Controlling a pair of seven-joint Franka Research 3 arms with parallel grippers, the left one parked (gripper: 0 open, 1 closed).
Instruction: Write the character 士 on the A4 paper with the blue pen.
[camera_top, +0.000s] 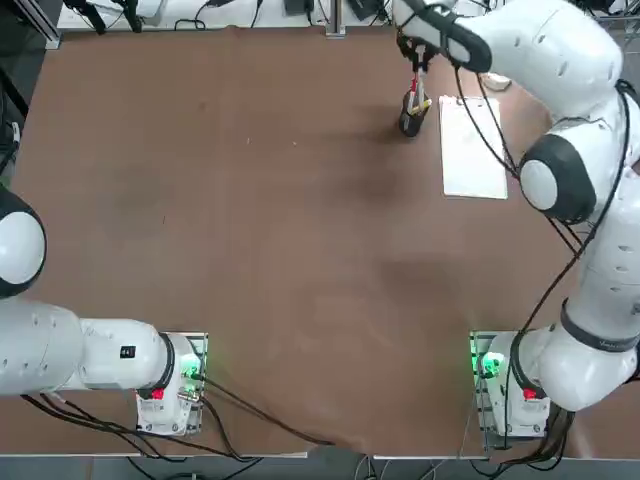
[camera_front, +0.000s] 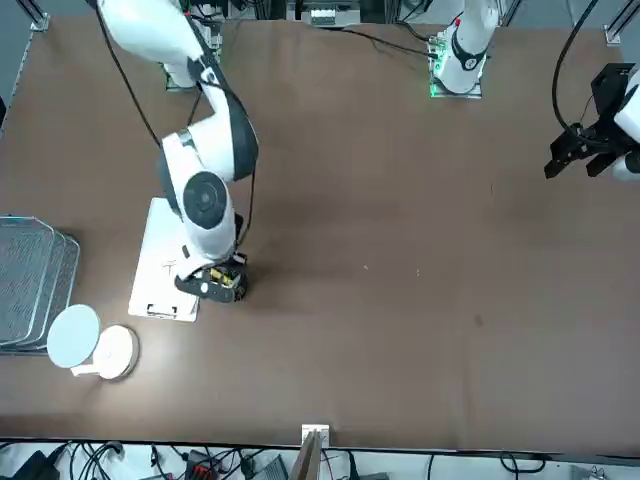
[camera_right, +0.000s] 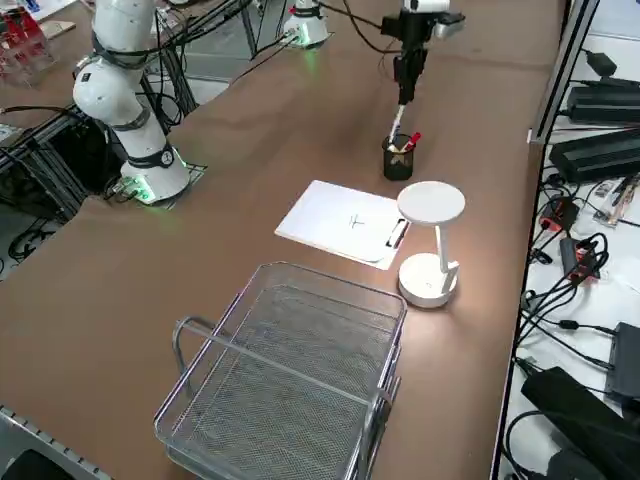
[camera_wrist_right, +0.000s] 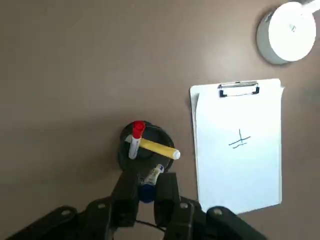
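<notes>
My right gripper (camera_wrist_right: 148, 187) is shut on the blue pen (camera_wrist_right: 150, 179), a pale barrel with a blue end. It holds the pen upright just over a black pen cup (camera_wrist_right: 146, 146), and the pen's lower end is at the cup's rim. A red pen (camera_wrist_right: 136, 136) and a yellow pen (camera_wrist_right: 157, 148) stand in the cup. The A4 paper (camera_wrist_right: 239, 145) lies beside the cup with a clip (camera_wrist_right: 238, 89) on its short edge and a thin pen-drawn mark (camera_wrist_right: 239, 140) near its middle. From the right side, the gripper (camera_right: 403, 75) hangs above the cup (camera_right: 398, 161), next to the paper (camera_right: 338, 224).
A white desk lamp (camera_right: 430, 240) stands by the clipped end of the paper. A wire basket (camera_right: 290, 385) sits beyond it at the table's right end. Cables and equipment lie along the table's far edge (camera_top: 330, 25).
</notes>
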